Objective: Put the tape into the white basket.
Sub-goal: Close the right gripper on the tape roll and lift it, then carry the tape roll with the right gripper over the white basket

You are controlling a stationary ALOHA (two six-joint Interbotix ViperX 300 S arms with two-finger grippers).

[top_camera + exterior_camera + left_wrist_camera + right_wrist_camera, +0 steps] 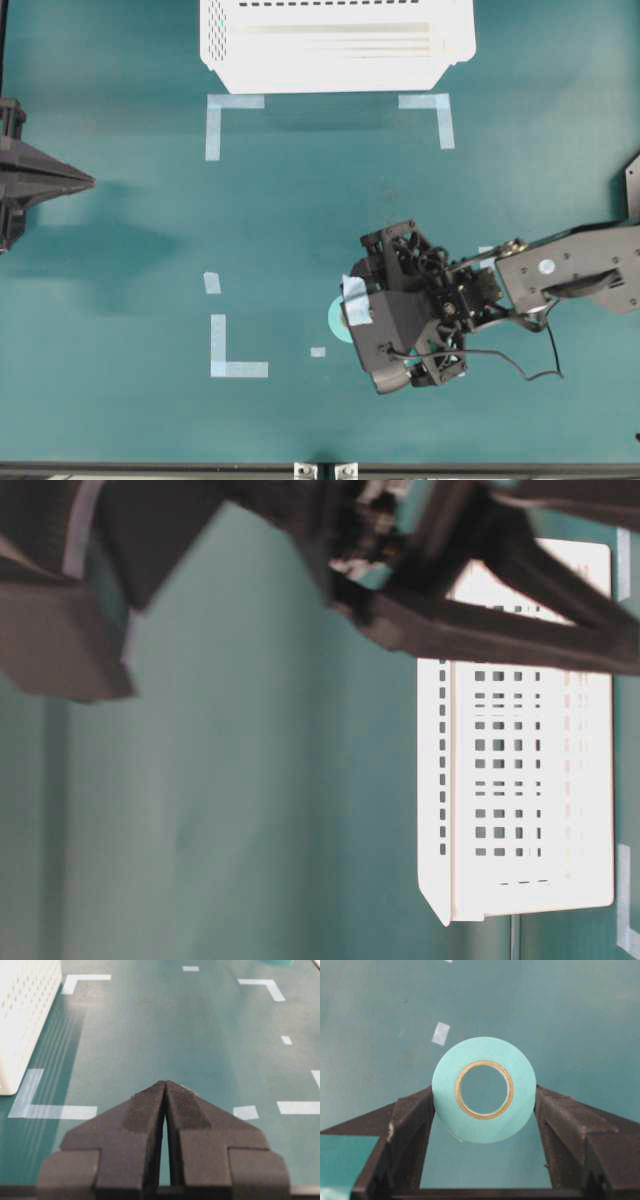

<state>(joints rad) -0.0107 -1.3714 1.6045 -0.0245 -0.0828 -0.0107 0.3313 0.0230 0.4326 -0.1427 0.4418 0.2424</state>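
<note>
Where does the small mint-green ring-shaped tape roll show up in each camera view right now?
Overhead: the mint-green tape roll, centre-right, mostly under the right gripper.
Table-level: not visible.
Left wrist: top right edge.
Right wrist: centre, between the gripper's jaws.
Shared landmark: large white perforated plastic basket.

A teal tabletop (300, 220) is filling every view, its surface matte and evenly coloured. Pale blue corner marks (232, 350) and short strips (318, 352) are lying flat on it. Soft shadows are falling across the surface. A dark edge (150, 466) is running along the near side, with two small metal brackets (325, 470) sitting on it. No walls or windows are showing.
</note>
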